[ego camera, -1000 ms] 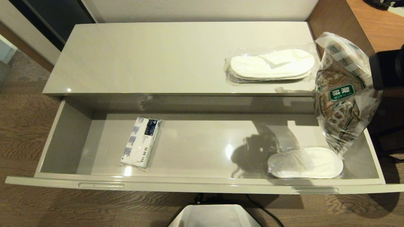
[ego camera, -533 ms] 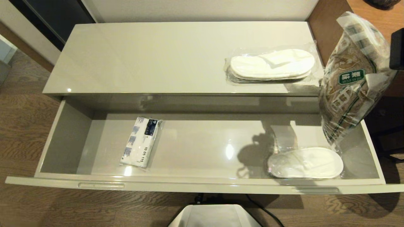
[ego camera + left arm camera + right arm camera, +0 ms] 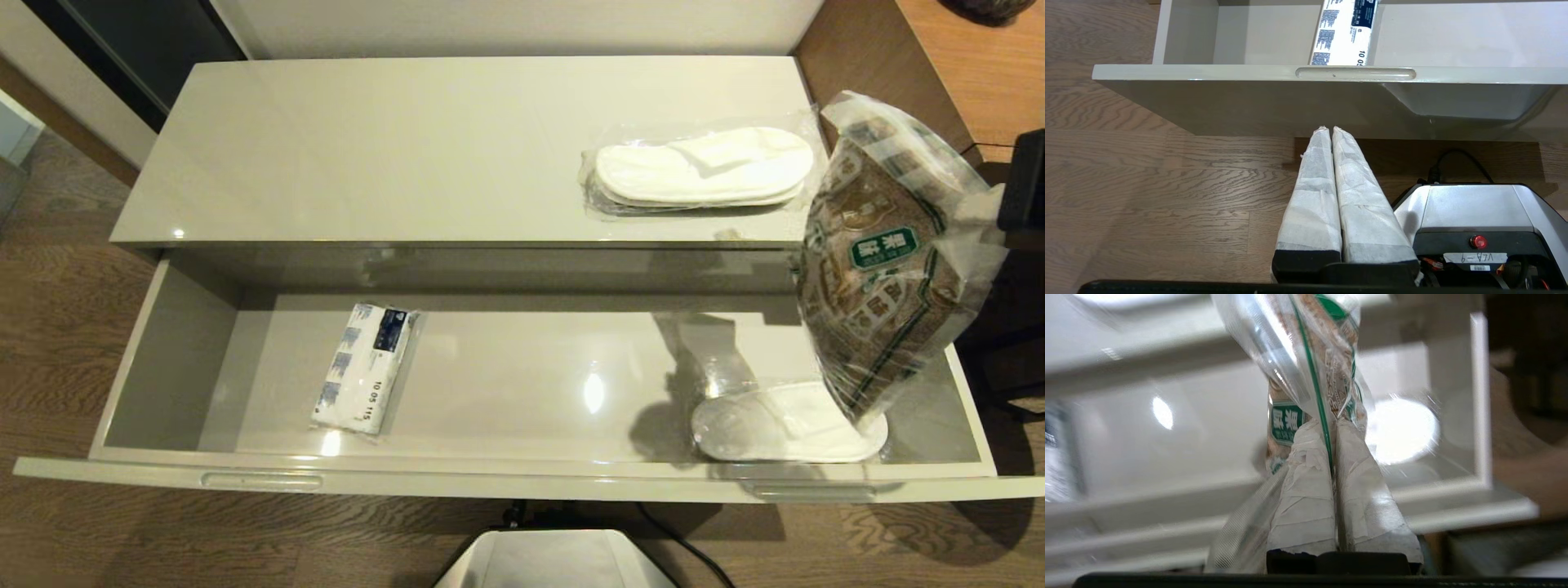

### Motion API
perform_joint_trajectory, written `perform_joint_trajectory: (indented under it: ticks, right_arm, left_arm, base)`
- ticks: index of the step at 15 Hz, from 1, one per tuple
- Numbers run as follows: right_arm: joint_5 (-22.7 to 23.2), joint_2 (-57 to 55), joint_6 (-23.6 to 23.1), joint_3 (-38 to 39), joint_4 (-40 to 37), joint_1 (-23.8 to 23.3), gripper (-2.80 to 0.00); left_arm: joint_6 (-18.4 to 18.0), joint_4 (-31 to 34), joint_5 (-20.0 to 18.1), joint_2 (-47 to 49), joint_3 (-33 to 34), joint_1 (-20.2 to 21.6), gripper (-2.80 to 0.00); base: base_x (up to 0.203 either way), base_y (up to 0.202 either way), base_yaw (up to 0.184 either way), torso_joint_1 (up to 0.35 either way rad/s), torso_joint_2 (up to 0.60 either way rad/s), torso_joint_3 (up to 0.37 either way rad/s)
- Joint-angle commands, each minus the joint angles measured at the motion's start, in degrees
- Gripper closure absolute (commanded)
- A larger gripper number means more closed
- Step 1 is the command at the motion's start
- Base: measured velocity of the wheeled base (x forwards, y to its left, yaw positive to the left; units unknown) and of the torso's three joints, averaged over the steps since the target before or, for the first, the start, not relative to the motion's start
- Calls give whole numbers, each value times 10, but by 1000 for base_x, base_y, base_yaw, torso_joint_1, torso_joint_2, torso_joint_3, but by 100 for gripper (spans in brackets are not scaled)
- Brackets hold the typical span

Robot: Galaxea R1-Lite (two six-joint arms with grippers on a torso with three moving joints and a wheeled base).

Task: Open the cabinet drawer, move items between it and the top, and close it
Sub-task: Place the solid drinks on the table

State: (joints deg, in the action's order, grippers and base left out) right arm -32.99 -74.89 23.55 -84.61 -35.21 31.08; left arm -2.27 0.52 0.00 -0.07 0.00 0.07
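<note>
Both right fingers (image 3: pixel 1331 428) pinching packet (image 3: pixel 886 253) above drawer (image 3: pixel 522 482)

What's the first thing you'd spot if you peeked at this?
The crinkly packet dangling in the air, pinched by the right gripper above the right end of the open cabinet drawer. Under it lie bagged slippers, and another bagged pair sits on the top.

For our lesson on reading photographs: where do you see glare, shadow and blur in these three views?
Head view: ceiling-light glare on the drawer floor, and the hanging packet throws a dark shadow beside the slippers. Right wrist view: background smeared with blur and a bright glare patch; the right tool pinching the packet stays clearer. Left wrist view: sharp, evenly lit, left tool shut.
</note>
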Motion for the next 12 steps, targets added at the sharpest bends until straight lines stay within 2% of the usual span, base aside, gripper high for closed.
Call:
perform_joint_trajectory:
  ticks: [1,4,8,12]
  right_arm:
    - [-16,27,1,13,32,24,0]
    - [-52,31,-15,-7,76,22,0]
    - [-85,36,-96,-69,126,23,0]
    - [-95,16,-142,-102,186,22,0]
  left_arm:
    - [0,0,0,0,0,0,0]
    - [0,0,0,1,0,0,0]
    - [0,0,0,1,0,0,0]
    - [0,0,0,1,0,0,0]
  base:
    - [0,0,0,0,0,0]
    - [0,0,0,0,0,0]
    - [0,0,0,0,0,0]
    - [0,0,0,0,0,0]
